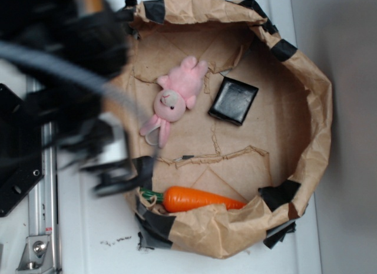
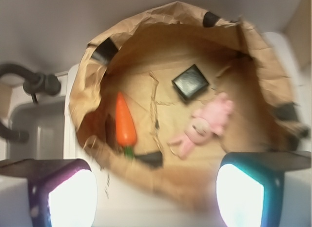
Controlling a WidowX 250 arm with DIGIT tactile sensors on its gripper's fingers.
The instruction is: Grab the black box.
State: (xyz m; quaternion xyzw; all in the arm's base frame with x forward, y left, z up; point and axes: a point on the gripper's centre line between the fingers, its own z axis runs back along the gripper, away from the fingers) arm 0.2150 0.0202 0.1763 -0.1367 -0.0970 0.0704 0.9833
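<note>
The blurred black robot arm [image 1: 65, 56] is a bulky dark mass with a thick grey-black cable [image 1: 70, 73] running across it. In the wrist view, the gripper [image 2: 156, 188] shows two blocky fingers [image 2: 63, 193]: one dark purple, the other teal, both with pale glowing inner faces.

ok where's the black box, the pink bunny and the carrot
black box [image 1: 234, 101]: exterior view, middle of its glossy top face
pink bunny [image 1: 171, 102]: exterior view, on its face
carrot [image 1: 200, 199]: exterior view, middle of the orange body
</note>
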